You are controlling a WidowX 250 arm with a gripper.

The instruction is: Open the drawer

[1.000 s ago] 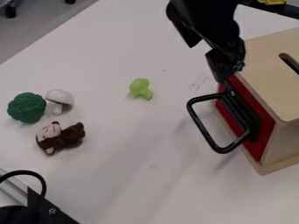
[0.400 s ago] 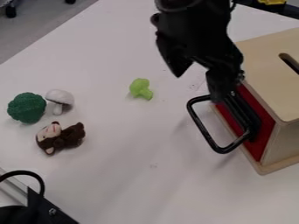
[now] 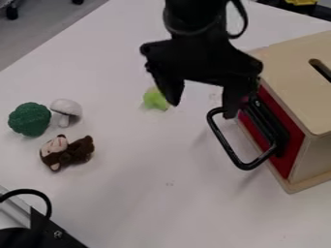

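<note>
The black gripper [image 3: 202, 110] hangs over the table just left of the wooden box [image 3: 298, 72], open, with its two fingers spread apart. Its right finger is at the upper end of the black handle [image 3: 227, 147]; whether they touch I cannot tell. The left finger is beside the light green toy. On the box's left side the red drawer front [image 3: 292, 147] carries the handle and sits flush in the box.
A light green toy [image 3: 155, 99] lies partly behind the gripper. At the left are a green broccoli [image 3: 30, 119], a mushroom [image 3: 66, 111] and a brown monkey toy [image 3: 67, 152]. Black equipment [image 3: 38, 231] occupies the lower left corner.
The gripper has moved left and down and turned, so its two fingers now show wide apart, one near the handle's upper end. The box and drawer front have not moved.
</note>
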